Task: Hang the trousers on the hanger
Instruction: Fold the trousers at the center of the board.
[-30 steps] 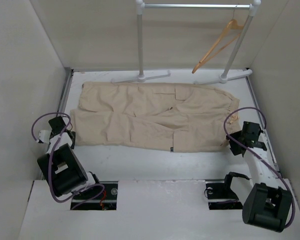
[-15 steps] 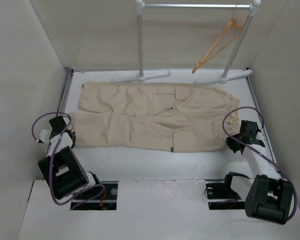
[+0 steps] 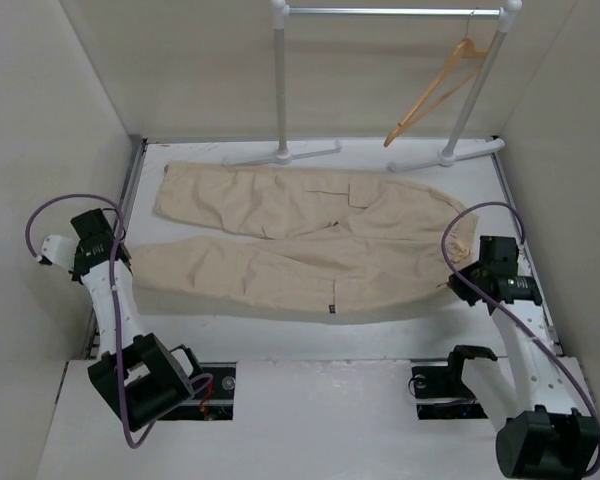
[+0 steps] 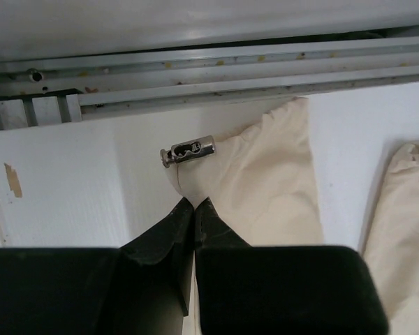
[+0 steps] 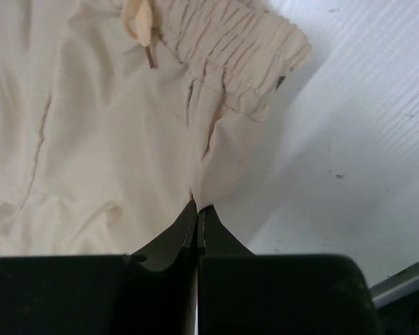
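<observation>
With their near side lifted off the table, the trousers were pinched at both ends. Legs ran left, waist right. At the left edge, the left gripper was clenched on the hem of the near leg, with a metal cord stopper lying just beyond its tips. At the right, the right gripper was clamped on the waistband's near corner, beside the gathered elastic. At far right the hanger hung tilted from the rail, well apart from the trousers.
</observation>
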`<state>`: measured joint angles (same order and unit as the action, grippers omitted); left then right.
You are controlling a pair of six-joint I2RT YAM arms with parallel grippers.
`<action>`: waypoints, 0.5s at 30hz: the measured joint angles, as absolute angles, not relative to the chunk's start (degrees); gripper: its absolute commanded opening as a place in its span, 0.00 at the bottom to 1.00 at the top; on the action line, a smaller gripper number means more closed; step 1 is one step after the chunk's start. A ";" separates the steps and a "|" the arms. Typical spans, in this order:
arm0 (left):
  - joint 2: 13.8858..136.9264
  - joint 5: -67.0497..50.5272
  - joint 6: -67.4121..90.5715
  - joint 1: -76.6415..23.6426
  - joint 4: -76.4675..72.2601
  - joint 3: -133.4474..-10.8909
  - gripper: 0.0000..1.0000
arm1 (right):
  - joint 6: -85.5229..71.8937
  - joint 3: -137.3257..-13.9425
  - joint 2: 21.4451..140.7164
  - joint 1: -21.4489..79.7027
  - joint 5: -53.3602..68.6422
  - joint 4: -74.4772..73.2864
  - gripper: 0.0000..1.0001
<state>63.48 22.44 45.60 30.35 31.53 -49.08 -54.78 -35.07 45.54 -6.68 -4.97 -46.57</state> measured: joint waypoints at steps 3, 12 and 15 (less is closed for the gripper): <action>66.11 23.00 44.86 28.38 34.72 -55.99 0.00 | -53.52 -39.62 47.24 -3.90 -6.35 -47.29 0.02; 88.53 28.10 39.75 17.12 33.54 -83.94 0.01 | -51.99 -45.67 55.59 -6.48 -8.23 -43.55 0.01; 97.25 27.88 39.16 15.40 33.41 -89.89 0.01 | -51.33 -51.29 62.94 -7.49 -7.90 -42.22 0.01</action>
